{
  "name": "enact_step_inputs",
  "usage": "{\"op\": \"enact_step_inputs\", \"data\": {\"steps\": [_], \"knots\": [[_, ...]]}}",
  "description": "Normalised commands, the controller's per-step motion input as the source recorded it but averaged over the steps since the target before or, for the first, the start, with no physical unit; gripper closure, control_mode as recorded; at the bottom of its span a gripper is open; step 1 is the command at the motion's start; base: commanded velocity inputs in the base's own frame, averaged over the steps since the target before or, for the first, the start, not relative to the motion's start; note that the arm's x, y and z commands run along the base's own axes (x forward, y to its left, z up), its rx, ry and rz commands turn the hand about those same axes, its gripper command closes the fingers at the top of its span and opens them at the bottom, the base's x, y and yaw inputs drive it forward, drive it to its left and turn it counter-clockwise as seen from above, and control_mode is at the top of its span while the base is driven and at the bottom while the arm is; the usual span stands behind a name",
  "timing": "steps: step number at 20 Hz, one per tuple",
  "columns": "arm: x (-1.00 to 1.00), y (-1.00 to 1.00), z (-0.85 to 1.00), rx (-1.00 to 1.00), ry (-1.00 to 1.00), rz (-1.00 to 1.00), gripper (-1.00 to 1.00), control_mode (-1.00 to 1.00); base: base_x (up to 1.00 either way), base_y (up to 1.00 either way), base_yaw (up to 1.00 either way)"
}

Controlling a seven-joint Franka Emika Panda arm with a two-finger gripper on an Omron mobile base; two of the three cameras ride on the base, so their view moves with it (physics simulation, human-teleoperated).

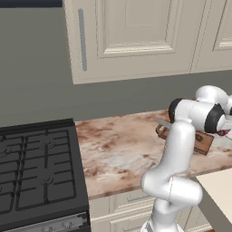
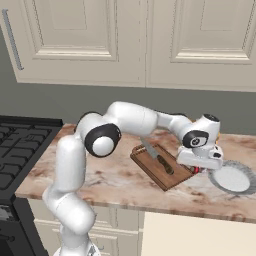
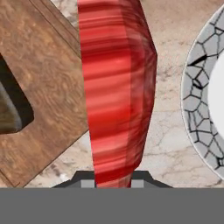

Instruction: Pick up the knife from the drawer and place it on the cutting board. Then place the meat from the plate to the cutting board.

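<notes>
The hand (image 2: 198, 169) was closed tight on the meat (image 3: 116, 87) — in the hand view the red chunk stood up between the two dark fingertips (image 3: 141, 178), with the marbled tabletop (image 3: 168, 118) beneath it. The meat sat between the corner of the cutting board (image 3: 48, 105) on one side and the rim of the plate (image 3: 199, 92) on the other, above the bare strip that parted them. From the right base view the knife (image 2: 156, 156) lay along the cutting board (image 2: 150, 170), blade towards the wall, and the plate (image 2: 231, 178) rested just beside the board's right edge. The drawer (image 2: 200, 234) stood pulled out below the tabletop's front edge.
</notes>
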Motion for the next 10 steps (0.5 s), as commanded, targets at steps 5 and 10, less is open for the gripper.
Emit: {"op": "enact_step_inputs", "data": {"steps": [5, 10], "knots": [[-0.08, 0.62, -0.01, 0.0, 0.0, 0.17, 1.0, -1.0, 0.0, 0.0, 0.0], [-0.09, 0.49, -0.03, 0.0, 0.0, 0.18, 1.0, -1.0, 0.0, 0.0, 0.0]]}}
